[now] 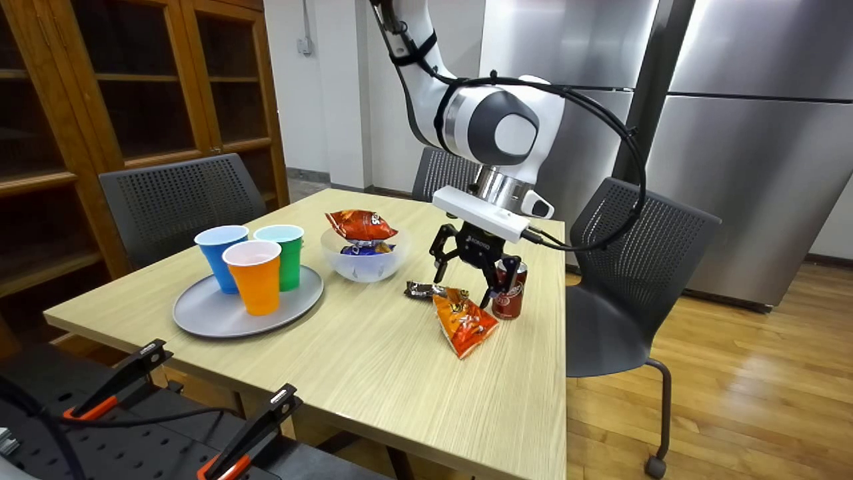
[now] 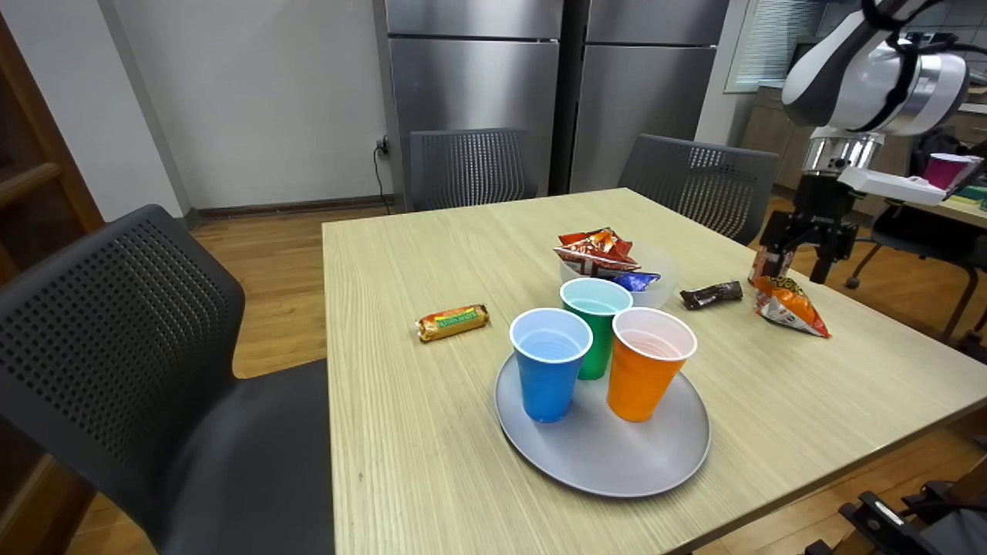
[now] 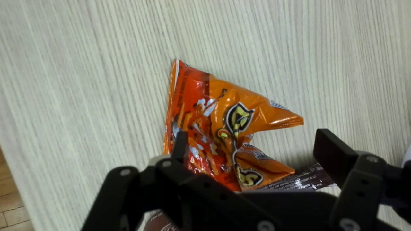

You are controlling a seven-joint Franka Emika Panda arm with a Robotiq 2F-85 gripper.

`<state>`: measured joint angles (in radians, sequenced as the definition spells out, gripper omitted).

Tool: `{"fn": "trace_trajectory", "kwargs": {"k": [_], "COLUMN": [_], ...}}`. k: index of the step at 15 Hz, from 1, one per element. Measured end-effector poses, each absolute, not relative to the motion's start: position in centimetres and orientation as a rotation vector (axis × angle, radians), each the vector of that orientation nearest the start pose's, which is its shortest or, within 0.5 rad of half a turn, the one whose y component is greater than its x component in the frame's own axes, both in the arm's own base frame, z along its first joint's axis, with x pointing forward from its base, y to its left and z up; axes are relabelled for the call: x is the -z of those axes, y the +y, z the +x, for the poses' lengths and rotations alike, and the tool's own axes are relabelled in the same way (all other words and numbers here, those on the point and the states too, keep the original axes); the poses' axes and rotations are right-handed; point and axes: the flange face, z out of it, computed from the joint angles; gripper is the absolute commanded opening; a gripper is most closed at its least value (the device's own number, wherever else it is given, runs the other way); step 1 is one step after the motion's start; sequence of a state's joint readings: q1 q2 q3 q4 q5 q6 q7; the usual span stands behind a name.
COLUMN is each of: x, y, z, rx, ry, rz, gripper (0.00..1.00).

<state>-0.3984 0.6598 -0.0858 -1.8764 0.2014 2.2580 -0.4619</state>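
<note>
Tool (image 3: pixel 251 141): jaws spread wide, nothing held; hangs low over the chip bag, contact not clear.
Chip bag (image 3: pixel 215 122): orange-red, creased, lying on table (image 1: pixel 373 380); wrist view has it between the jaws, bulk toward 10 o'clock of the gap, 9 o'clock jaw overlapping its edge.
Candy bar (image 3: pixel 308 179): dark wrapper, 4 o'clock of the bag in wrist view, just beside it; touching or not, can't tell.
Soda can (image 1: pixel 509 303): upright, 2 o'clock of the bag in an exterior view; one jaw crosses in front, touch unclear.
Bowl (image 1: pixel 360 268): 10 o'clock of the bag in an exterior view; holds red packaging (image 1: pixel 363 225), blue packet (image 1: pixel 358 251).
Plate (image 2: pixel 617 474): carries blue cup (image 2: pixel 549 385), green cup (image 2: pixel 595 347), orange cup (image 2: pixel 644 378), all upright.
Gold roll (image 2: pixel 453 322): 10 o'clock of the plate in an exterior view, well apart from tool.
Can risk: a sideways shift could tip it; stands very near one jaw.
Bag risk: an off-centre pinch could slide on slick wrapper, or a tip could press down and crush contents.
Candy bar risk: could get dragged along; lies right by the bag's corner.
Table risk: tips could jam on the hard top if too low; bag looks thin.
</note>
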Motion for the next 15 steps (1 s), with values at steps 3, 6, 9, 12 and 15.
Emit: {"fn": "trace_trajectory", "kwargs": {"k": [3, 6, 9, 12, 15], "x": [-13.3, -13.0, -12.9, -12.7, -12.6], "y": [-27.6, -27.8, -27.9, -27.9, -28.0], "z": [53.9, 54.2, 54.5, 54.6, 54.7], "rx": [-0.309, -0.318, -0.326, -0.33, -0.333], "ry": [0.233, 0.231, 0.229, 0.227, 0.227], "rz": [-2.917, -2.913, -2.909, -2.907, -2.905], "gripper": [1.0, 1.0, 0.66, 0.4, 0.18]}}
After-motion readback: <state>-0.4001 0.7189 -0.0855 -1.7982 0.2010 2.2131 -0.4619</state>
